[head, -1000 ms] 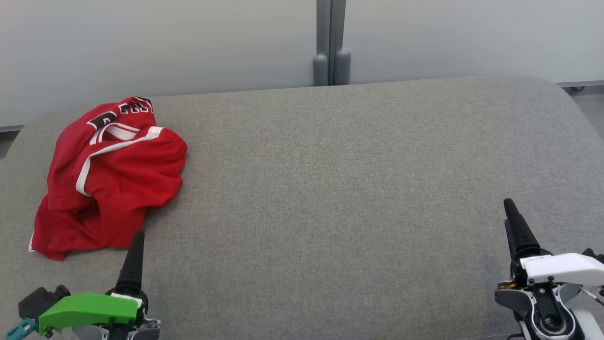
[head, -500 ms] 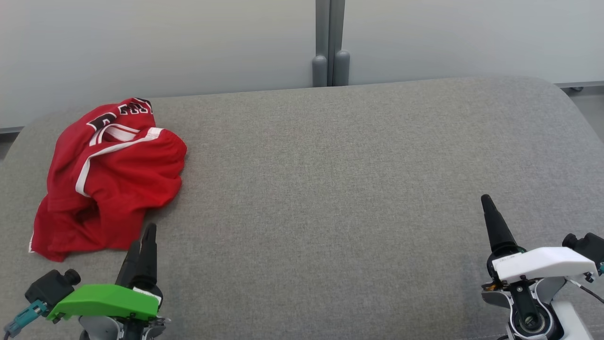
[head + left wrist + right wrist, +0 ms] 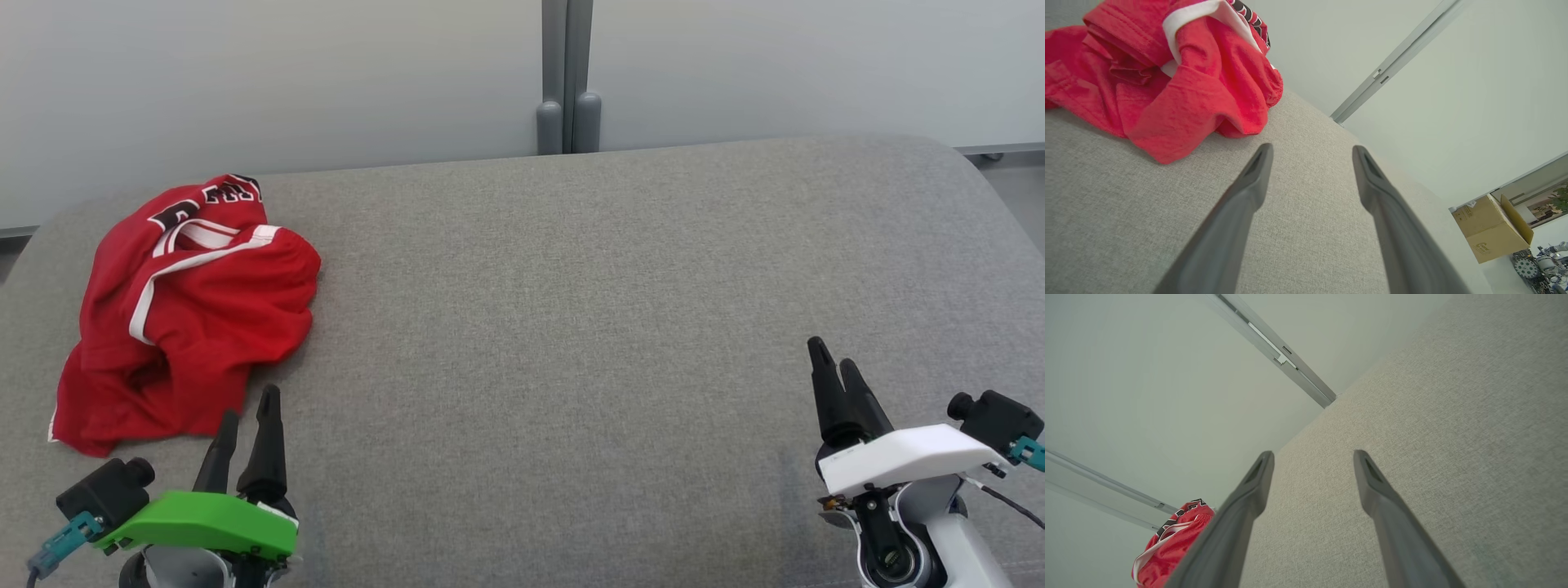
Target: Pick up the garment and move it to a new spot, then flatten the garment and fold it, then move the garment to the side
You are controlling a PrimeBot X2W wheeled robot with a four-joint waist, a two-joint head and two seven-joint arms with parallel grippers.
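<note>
1. We find the garment [image 3: 188, 310], red with white trim and black lettering, crumpled in a heap on the grey fabric bench [image 3: 571, 327], just ahead of the left jaws and off to their left.
2. The left jaws stand parted and grip nothing. Their tips stop short of the cloth's near edge, with bare bench between.
3. The right jaws are likewise parted and empty, well apart from the garment.
4. Beyond the bench we see a pale wall [image 3: 245, 73] with a grey post [image 3: 563, 73]. A cardboard box [image 3: 1492, 228] sits far off.

garment [image 3: 188, 314]: red, white stripes, black lettering | table [image 3: 571, 327]: grey weave | wall [image 3: 245, 82]: pale grey
</note>
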